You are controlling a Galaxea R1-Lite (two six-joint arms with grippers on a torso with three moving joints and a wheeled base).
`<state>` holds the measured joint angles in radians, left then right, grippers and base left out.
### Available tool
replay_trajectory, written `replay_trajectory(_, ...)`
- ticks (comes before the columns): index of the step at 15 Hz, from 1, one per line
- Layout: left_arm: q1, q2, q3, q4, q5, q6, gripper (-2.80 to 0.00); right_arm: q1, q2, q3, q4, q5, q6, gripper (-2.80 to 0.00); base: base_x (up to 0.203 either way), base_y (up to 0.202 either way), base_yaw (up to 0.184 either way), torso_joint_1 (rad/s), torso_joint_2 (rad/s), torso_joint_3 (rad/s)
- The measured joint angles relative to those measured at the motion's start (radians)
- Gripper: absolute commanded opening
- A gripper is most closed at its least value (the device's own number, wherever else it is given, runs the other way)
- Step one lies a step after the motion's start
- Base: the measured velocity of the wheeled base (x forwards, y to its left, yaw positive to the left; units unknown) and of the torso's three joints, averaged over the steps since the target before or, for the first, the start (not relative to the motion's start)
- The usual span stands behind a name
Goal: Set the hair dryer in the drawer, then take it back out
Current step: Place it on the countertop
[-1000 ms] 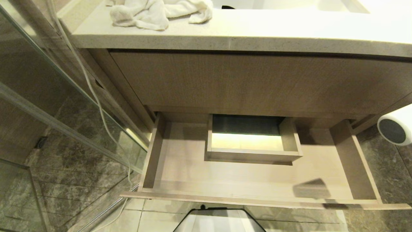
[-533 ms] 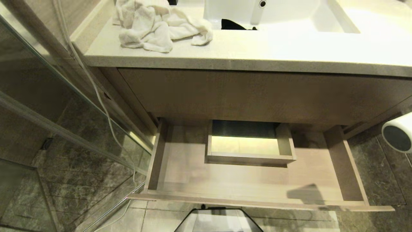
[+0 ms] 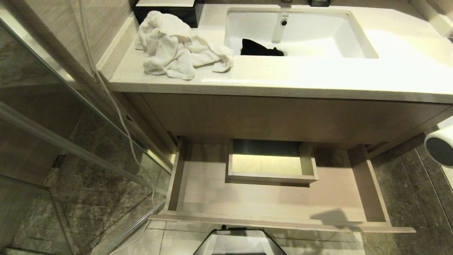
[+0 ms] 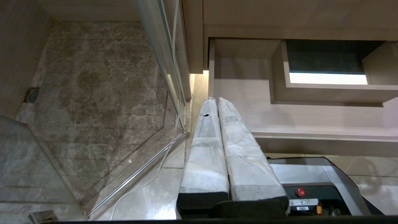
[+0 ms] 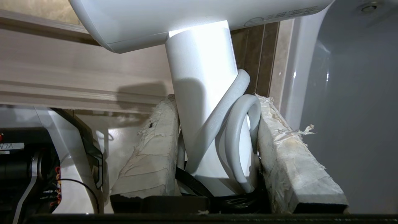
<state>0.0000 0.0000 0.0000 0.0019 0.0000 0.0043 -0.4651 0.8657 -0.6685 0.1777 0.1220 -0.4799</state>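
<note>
The drawer (image 3: pixel 212 191) stands pulled out under the vanity, wide and shallow, with a boxed cutout (image 3: pixel 270 164) in its pale floor and nothing lying in it. The white hair dryer (image 3: pixel 440 147) hangs at the right edge of the head view, outside the drawer and above the floor, its dark grille facing me. In the right wrist view my right gripper (image 5: pixel 214 99) is shut on the hair dryer (image 5: pixel 199 62), on its handle with the looped cord (image 5: pixel 242 130) pinched between the padded fingers. My left gripper (image 4: pixel 216 101) is shut and holds nothing, parked near the drawer's left front corner (image 4: pixel 248 102).
A crumpled white towel (image 3: pixel 177 49) lies on the countertop (image 3: pixel 318 78) beside the sink (image 3: pixel 336 35), which holds a dark item (image 3: pixel 260 47). A glass shower partition (image 3: pixel 70 141) and a thin white cable (image 3: pixel 120 117) run along the left. My base (image 3: pixel 240 242) sits before the drawer front.
The whole head view has shifted: the camera rose, so the vanity sits lower in the picture and the sink now shows. The hair dryer stays at the right edge, still gripped.
</note>
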Motion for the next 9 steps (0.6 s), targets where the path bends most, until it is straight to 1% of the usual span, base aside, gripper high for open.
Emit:
replay_trajectory(6,0.0,0.0,0.0,0.0,0.0,0.0,-2.8,0.005,-0.019,0.011,-0.016,0.001,0.003,-2.8,0.0,0.0,0.0,0.192,-0.34,-0.157)
replay_trajectory(9,0.0,0.0,0.0,0.0,0.0,0.0,-2.8,0.01,-0.023,0.019,-0.015,0.005,-0.006,-2.8,0.0,0.0,0.0,0.014,-0.03,-0.011)
